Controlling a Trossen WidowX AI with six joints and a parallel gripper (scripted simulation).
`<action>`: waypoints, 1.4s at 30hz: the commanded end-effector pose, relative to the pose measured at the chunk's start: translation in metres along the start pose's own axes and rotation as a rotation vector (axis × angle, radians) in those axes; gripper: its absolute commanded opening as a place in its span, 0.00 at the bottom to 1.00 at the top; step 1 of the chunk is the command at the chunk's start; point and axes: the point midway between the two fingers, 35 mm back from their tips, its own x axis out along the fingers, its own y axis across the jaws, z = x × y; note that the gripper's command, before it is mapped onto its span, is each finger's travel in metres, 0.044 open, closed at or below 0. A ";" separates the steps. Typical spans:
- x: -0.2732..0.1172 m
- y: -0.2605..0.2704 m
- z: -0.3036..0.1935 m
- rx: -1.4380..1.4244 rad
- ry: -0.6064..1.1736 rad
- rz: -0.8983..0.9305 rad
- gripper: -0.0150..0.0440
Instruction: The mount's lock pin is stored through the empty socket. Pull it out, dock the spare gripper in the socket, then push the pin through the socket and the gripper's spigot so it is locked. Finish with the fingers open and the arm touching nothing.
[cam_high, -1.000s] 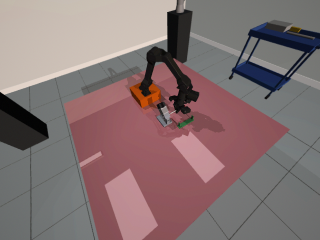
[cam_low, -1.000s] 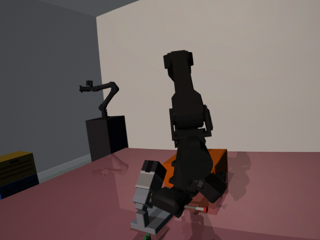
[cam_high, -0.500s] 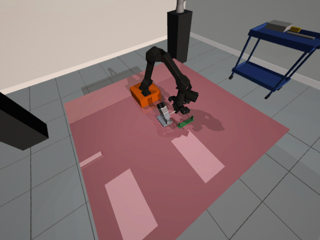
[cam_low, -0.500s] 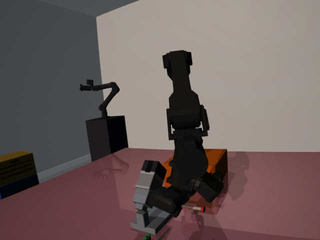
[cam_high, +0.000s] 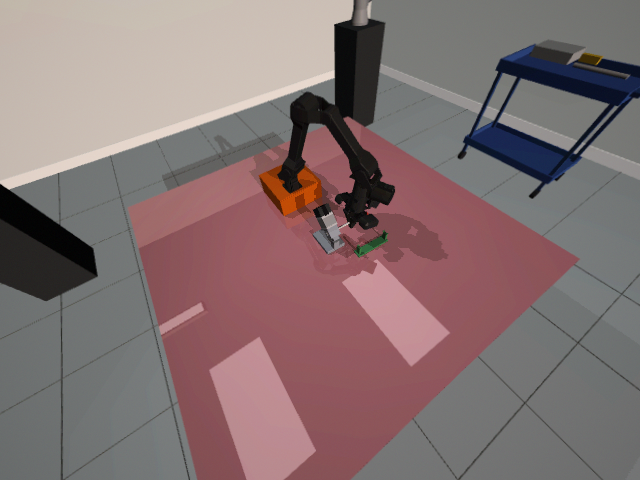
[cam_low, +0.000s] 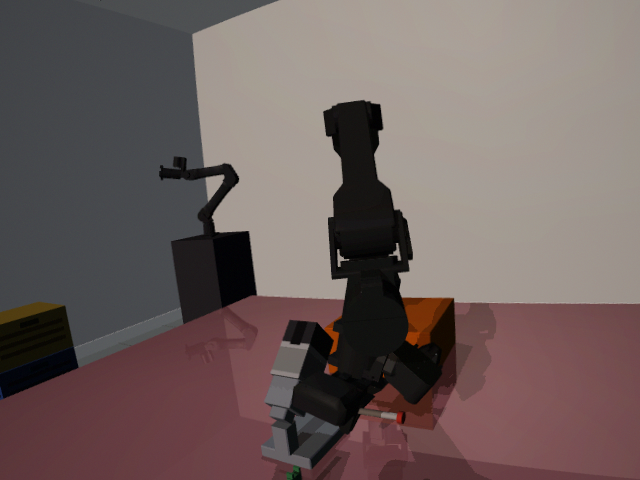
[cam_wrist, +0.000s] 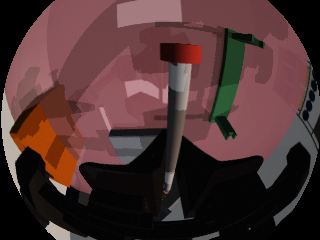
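My gripper (cam_high: 353, 222) (cam_low: 353, 419) (cam_wrist: 168, 134) is shut on the lock pin (cam_high: 343, 225) (cam_low: 379, 414) (cam_wrist: 178, 105), a pale rod with a red head. The head points away from the mount, the other end toward it. The grey mount (cam_high: 321, 241) (cam_low: 281, 439) stands on the mat beside the fingers. The spare gripper (cam_high: 326, 219) (cam_low: 293, 360), grey with a black top, stands tilted on the mount's socket. The fingers hide part of the socket in the exterior view, so I cannot tell whether the pin's tip is in its hole.
A green stand (cam_high: 372, 245) (cam_low: 293, 473) (cam_wrist: 230, 80) with upright ends lies on the mat close to the mount. The arm's orange base box (cam_high: 299, 198) (cam_low: 431, 317) (cam_wrist: 47, 145) is behind the mount. A blue cart (cam_high: 527, 149) stands off the mat.
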 end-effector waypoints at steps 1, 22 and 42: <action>0.002 0.002 -0.003 -0.008 0.007 0.001 0.25; 0.004 0.002 -0.012 -0.005 0.007 -0.012 0.25; 0.007 0.002 -0.021 -0.002 0.006 -0.022 0.25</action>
